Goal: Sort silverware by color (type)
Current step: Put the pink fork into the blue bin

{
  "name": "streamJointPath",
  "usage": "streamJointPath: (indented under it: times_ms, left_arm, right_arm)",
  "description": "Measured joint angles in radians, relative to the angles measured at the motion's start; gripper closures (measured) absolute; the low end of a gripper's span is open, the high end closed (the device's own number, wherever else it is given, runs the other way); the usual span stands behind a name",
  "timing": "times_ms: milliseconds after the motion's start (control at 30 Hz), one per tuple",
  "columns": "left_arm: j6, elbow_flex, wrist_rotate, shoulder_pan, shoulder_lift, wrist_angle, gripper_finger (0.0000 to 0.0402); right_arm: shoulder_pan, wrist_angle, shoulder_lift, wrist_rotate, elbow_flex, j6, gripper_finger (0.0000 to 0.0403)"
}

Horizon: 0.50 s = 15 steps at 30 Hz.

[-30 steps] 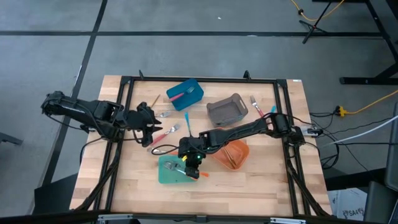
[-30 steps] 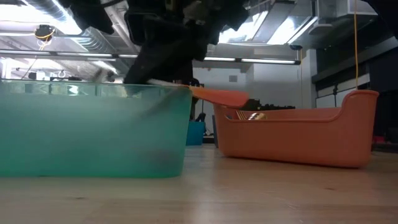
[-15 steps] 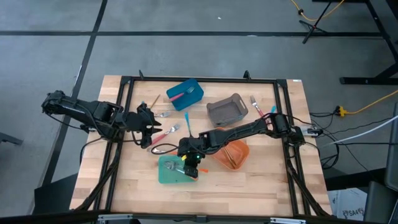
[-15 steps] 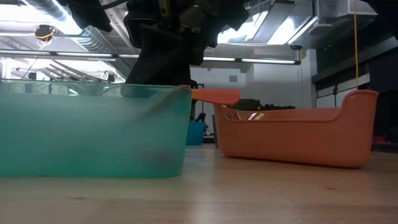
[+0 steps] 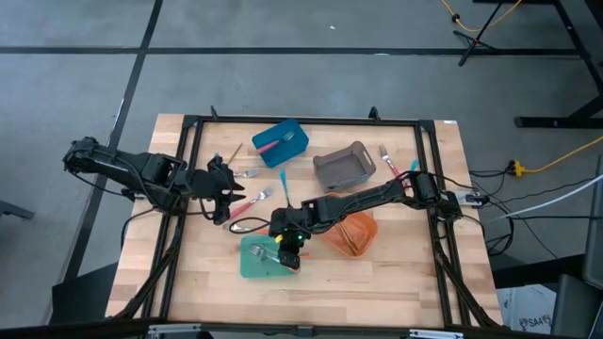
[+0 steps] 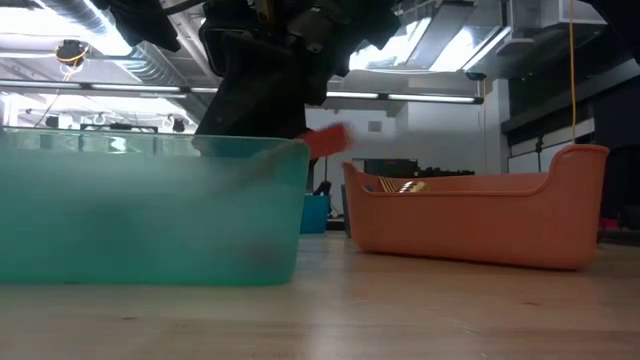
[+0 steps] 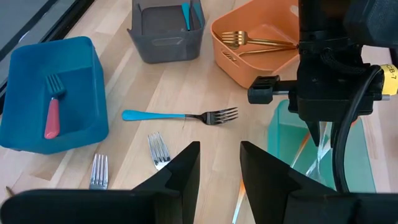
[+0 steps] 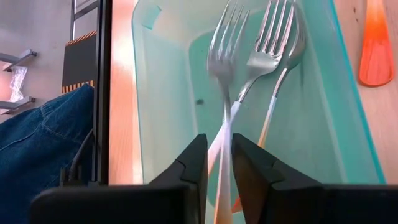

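Now silver-tined forks [image 8: 249, 56] with orange handles lie crossed in the teal bin [image 8: 174, 93] below the narrowly parted right end effector [image 8: 216, 163].

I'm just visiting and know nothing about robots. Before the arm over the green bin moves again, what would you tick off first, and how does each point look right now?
1. Right gripper is over the teal bin: ok.
2. Orange-handled fork fully released: cannot tell; it sits between the fingers, tines inside the bin.
3. That fork lies flat in the bin: not ok; its handle sticks up over the rim.
4. Colours match: ok; the other fork in the bin also shows an orange handle.
5. Left gripper is clear of the bin: ok; it hovers apart, jaws open.
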Motion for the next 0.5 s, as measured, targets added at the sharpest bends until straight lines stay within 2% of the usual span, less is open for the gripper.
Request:
streamJointPath:
  times_ms: [333,500]
  left_arm:
    - [0.0,0.0,0.0,0.0,0.0,0.0,0.0294]
    - [-0.001,0.0,0.0,0.0,0.0,0.0,0.0294]
  right_arm:
    - [-0.002,0.001,0.0,0.019,0.0,-0.001,0.0334]
    - [-0.022,-0.01,0.0,-0.056,0.0,-0.002,0.0334]
